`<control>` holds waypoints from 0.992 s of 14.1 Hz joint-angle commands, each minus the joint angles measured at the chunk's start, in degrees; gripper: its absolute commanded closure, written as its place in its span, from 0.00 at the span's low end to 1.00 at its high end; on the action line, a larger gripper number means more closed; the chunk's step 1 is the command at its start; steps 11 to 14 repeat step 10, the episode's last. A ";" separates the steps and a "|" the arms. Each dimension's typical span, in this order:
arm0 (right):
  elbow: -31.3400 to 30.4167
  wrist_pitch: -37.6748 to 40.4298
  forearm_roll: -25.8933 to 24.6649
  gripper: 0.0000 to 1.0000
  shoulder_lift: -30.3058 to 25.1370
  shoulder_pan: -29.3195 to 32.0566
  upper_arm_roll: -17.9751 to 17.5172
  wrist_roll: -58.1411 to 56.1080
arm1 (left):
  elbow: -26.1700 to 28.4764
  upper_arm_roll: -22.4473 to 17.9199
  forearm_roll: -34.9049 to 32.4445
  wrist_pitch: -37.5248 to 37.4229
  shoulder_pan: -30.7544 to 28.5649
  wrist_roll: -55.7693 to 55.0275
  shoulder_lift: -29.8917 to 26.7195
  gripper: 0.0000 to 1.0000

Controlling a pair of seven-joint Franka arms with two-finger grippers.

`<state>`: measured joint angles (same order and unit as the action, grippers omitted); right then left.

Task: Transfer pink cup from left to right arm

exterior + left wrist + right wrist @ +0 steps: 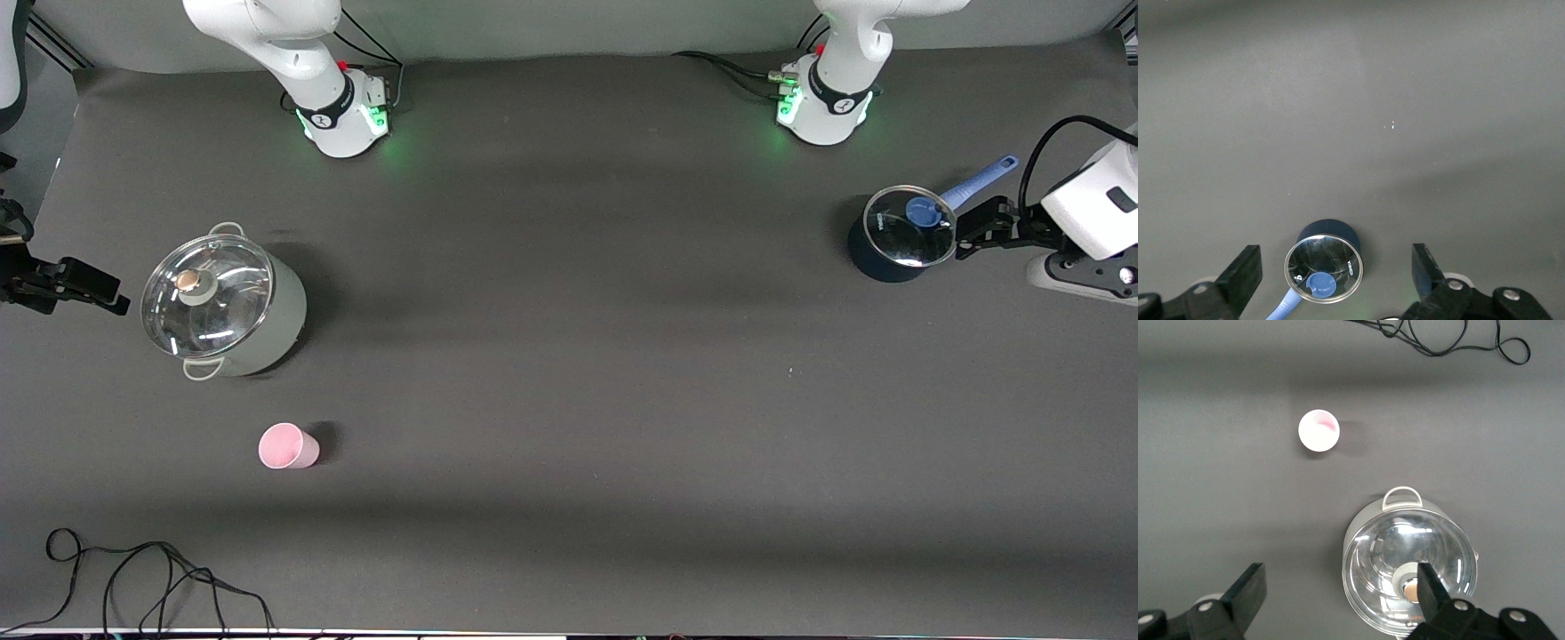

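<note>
The pink cup (287, 446) stands upright and alone on the dark table toward the right arm's end, nearer to the front camera than the white pot. It also shows in the right wrist view (1319, 430), open mouth up. My right gripper (102, 289) (1340, 573) is open and empty, high over the table edge beside the white pot, apart from the cup. My left gripper (973, 233) (1335, 257) is open and empty, up by the blue saucepan at the left arm's end, a long way from the cup.
A white pot (222, 298) (1408, 577) with a glass lid stands near the cup. A dark blue saucepan (898, 233) (1328, 263) with glass lid and blue handle (978, 182) stands at the left arm's end. A black cable (133, 578) (1438, 337) lies at the front edge.
</note>
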<state>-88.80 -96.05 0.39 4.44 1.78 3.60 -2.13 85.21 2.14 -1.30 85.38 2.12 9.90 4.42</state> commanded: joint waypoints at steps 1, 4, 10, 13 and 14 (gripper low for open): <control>0.91 0.07 -0.83 0.00 -0.13 -1.60 0.53 -0.51 | 1.45 -0.38 -0.72 0.67 0.17 -0.76 -1.08 0.00; 0.73 3.06 -0.75 0.00 -0.13 -1.25 0.71 0.02 | 1.36 -0.46 -0.55 1.02 -0.01 -0.76 -0.99 0.00; 0.73 4.03 -0.31 0.00 -0.13 -1.16 0.89 0.19 | 1.62 -0.47 -0.20 0.58 -0.71 -0.76 -1.08 0.00; 0.73 4.03 -0.31 0.00 -0.13 -1.16 0.89 0.19 | 1.62 -0.47 -0.20 0.58 -0.71 -0.76 -1.08 0.00; 0.73 4.03 -0.31 0.00 -0.13 -1.16 0.89 0.19 | 1.62 -0.47 -0.20 0.58 -0.71 -0.76 -1.08 0.00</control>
